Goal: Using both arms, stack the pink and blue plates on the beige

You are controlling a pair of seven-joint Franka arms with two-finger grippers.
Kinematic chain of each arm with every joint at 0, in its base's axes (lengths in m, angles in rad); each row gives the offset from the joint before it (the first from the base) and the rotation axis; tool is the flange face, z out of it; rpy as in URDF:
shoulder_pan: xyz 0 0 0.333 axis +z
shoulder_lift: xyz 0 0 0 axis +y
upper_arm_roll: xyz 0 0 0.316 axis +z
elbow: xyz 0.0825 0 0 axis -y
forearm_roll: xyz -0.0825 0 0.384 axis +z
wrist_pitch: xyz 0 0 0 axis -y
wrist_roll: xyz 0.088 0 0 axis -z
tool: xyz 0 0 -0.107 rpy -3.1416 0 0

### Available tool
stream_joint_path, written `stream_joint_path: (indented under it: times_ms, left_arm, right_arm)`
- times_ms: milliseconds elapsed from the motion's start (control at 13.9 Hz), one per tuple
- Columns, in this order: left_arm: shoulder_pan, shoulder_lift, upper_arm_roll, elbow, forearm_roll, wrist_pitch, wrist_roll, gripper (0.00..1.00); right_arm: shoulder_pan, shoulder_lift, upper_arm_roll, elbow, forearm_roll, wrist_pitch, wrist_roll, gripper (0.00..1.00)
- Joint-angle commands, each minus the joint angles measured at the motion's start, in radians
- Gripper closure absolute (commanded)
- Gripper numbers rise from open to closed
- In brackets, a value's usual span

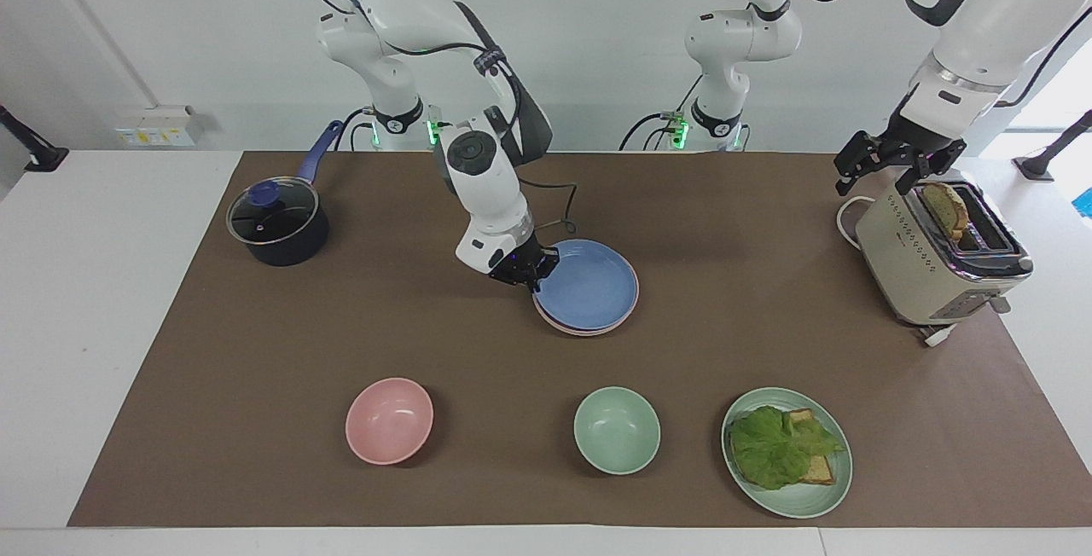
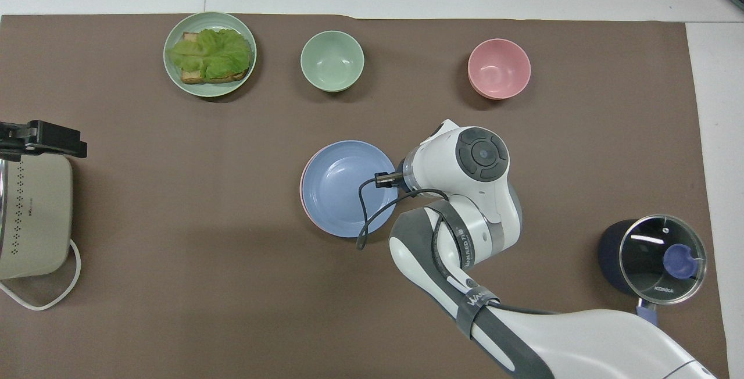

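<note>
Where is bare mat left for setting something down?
Open mat lies between the plate stack and the toaster, and between the saucepan and the pink bowl. Crowded: the row of pink bowl, green bowl and sandwich plate.

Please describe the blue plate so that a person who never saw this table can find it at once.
Start at the brown mat that covers the table and look at its middle, where a small stack of plates lies. The shallow round matte blue plate is the top of that stack, with the right gripper at its rim. Only a thin pink plate edge shows under it, and unlike the pink bowl and green bowl, it is wide and flat.
</note>
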Motion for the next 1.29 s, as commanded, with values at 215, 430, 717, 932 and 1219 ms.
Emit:
stream_joint_path:
  times_ms: [215,430,717,932,1219]
  left_arm:
    - [0.002,-0.005,-0.002,0.001,0.019,-0.011,0.005,0.0]
    - [0.002,-0.005,-0.002,0.001,0.019,-0.011,0.005,0.0]
    - [0.002,-0.005,-0.002,0.001,0.019,-0.011,0.005,0.0]
    - [0.002,-0.005,-0.002,0.001,0.019,-0.011,0.005,0.0]
    - [0.002,-0.005,-0.002,0.001,0.019,-0.013,0.005,0.0]
  right_arm:
    - [-0.017,-0.007,0.003,0.009,0.021,0.019,-0.038,0.0]
    - [-0.065,-0.062,-0.005,0.012,0.005,0.004,-0.038,0.0]
    - [-0.187,-0.153,-0.006,0.052,-0.126,-0.16,-0.038,0.0]
    - [-0.258,-0.19,-0.008,0.083,-0.198,-0.246,-0.034,0.0]
    - [-0.269,-0.211,-0.008,0.156,-0.209,-0.361,0.06,0.0]
